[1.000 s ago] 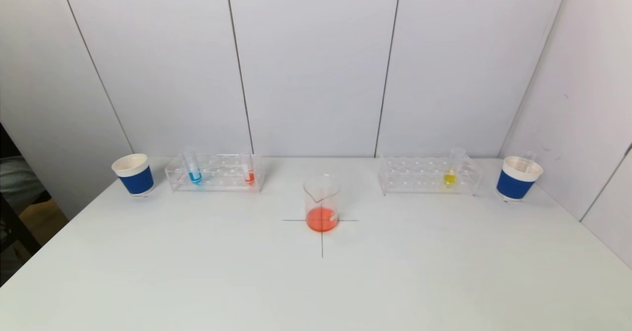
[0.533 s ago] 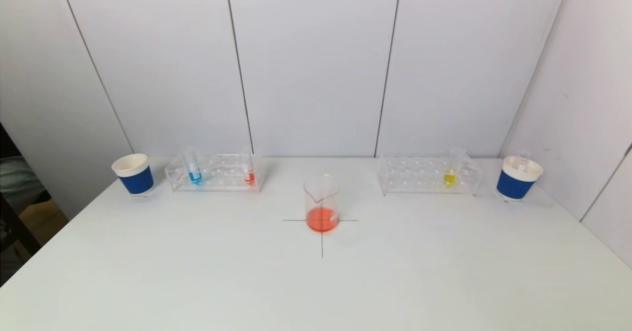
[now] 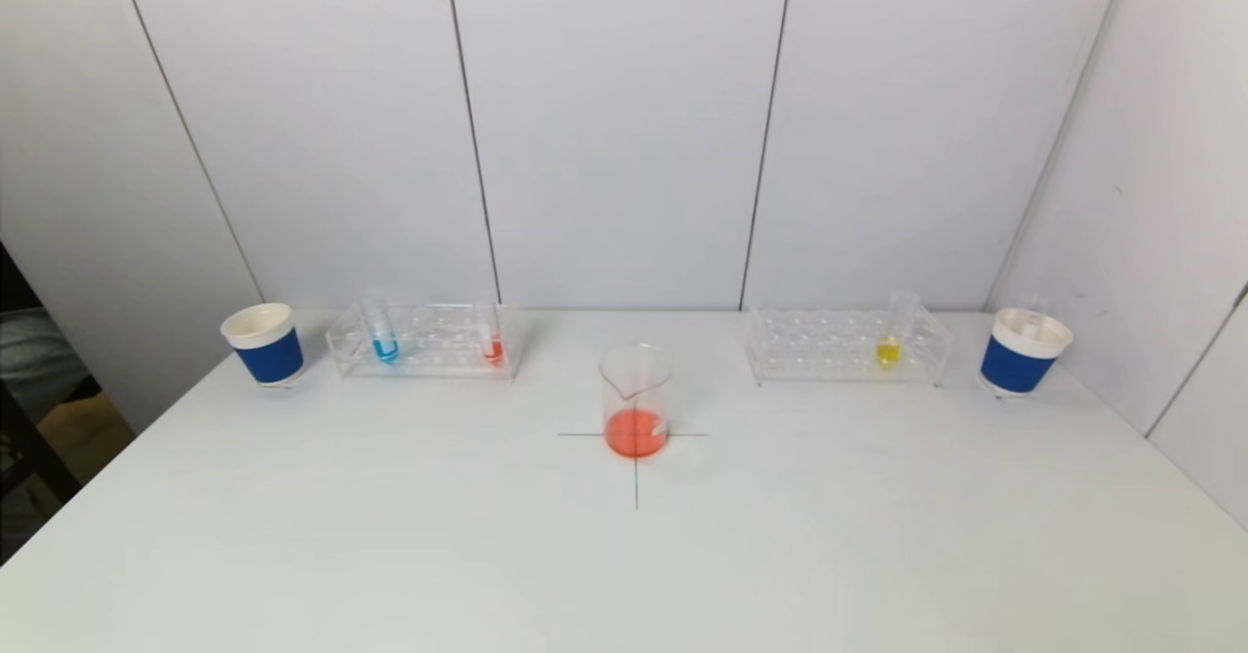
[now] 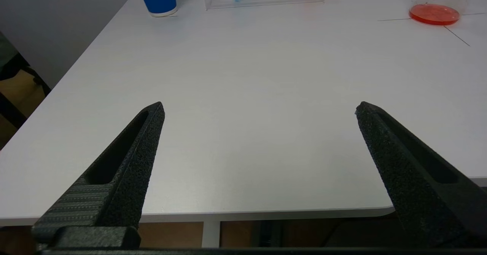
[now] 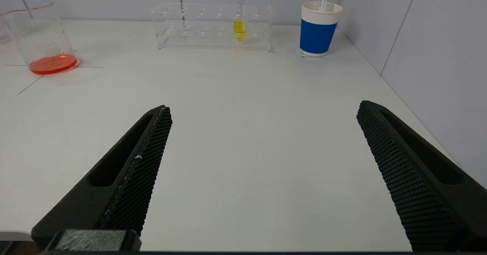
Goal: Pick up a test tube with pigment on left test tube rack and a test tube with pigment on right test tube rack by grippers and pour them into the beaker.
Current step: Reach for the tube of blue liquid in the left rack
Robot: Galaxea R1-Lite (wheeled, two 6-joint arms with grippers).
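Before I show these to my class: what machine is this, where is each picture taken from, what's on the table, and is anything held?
It is a two-armed robot. One picture looks down from its head; two come from its wrists. The left gripper and right gripper hang open and empty over the near table edge. A beaker with orange liquid stands in the middle. The left rack holds a blue tube and a red tube; the right rack holds a yellow tube. A blue cup stands at each end.
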